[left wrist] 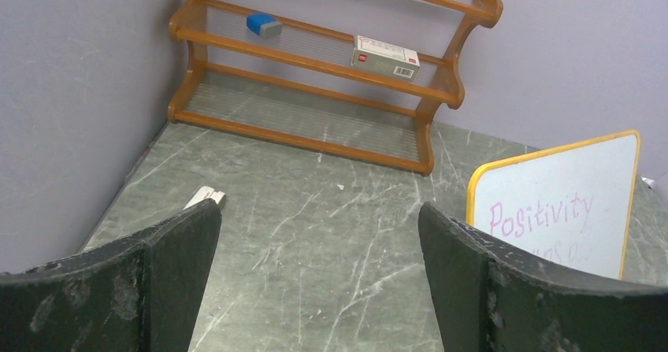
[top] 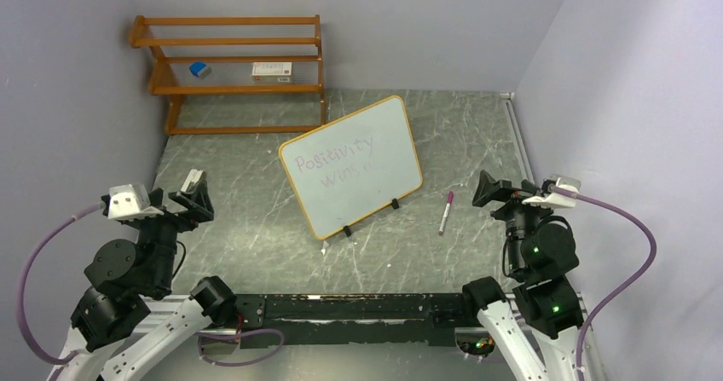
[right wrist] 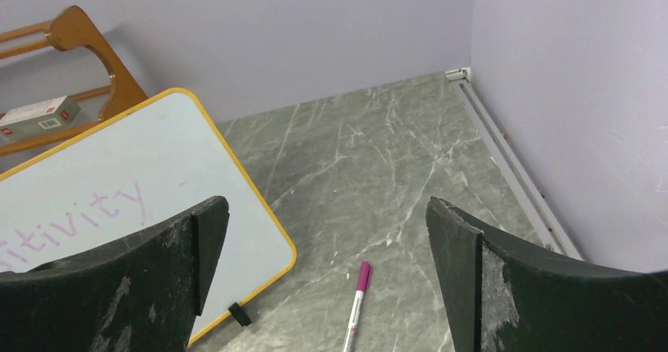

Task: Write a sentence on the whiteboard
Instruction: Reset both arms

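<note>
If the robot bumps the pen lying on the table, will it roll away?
Probably: the pen looks round and slim, lying flat on the smooth table, so a sideways nudge likely rolls it. It seems light and stiff, easy to lift.

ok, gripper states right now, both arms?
Left gripper: open, holding nothing.
Right gripper: open, holding nothing.

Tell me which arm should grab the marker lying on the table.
Right, probably. The marker lies just ahead of the open right gripper, right of the whiteboard; the left gripper sits across the board.
</note>
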`<control>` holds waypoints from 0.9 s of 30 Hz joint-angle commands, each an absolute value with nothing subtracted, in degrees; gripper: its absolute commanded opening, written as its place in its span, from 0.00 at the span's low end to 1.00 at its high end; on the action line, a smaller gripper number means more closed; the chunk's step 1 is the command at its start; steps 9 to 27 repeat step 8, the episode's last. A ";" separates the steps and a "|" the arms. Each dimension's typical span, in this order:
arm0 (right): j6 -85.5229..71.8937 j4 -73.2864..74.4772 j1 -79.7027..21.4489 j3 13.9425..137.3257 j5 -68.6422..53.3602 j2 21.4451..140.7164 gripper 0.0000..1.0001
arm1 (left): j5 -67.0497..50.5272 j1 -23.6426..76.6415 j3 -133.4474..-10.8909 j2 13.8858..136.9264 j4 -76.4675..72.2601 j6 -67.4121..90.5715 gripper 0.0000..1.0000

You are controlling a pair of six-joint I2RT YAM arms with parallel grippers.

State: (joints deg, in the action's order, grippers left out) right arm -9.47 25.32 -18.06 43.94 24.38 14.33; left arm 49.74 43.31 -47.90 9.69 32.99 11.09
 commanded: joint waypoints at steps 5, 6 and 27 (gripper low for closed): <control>-6.83 21.65 -17.78 42.14 23.47 13.10 1.00 | 50.28 42.95 -46.89 11.76 29.92 9.51 0.98; -6.92 21.70 -17.77 42.04 23.40 13.10 1.00 | 50.27 42.93 -46.85 11.83 29.82 9.48 0.98; -6.73 21.59 -17.76 42.01 22.99 13.04 1.00 | 50.19 42.92 -46.85 12.02 29.63 9.49 0.98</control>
